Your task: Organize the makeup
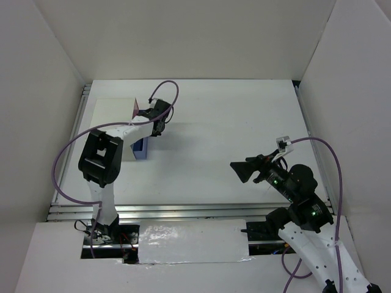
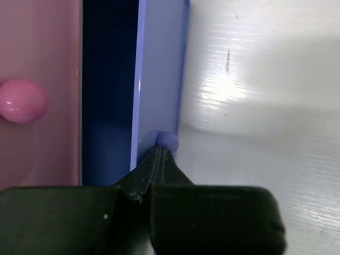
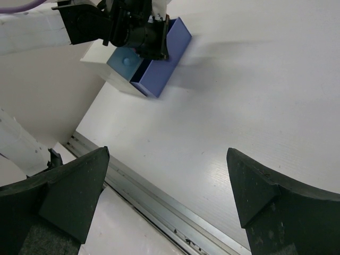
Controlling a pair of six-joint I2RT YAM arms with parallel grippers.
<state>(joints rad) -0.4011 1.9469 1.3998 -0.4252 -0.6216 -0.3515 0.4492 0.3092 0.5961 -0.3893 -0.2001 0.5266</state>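
Note:
No pencils, brushes or compacts show in any view. The inside of the open blue drawer is dark, and I cannot tell what it holds. My left gripper is shut, with its tips on the drawer's small blue knob. The drawer stands pulled out of the white box. It also shows in the top view and in the right wrist view, where the left gripper is at its front. My right gripper is open and empty, held above the bare table at the right.
A pink drawer front with a round pink knob sits beside the blue drawer. A second blue drawer front is closed. White walls enclose the table. A metal rail runs along its near edge.

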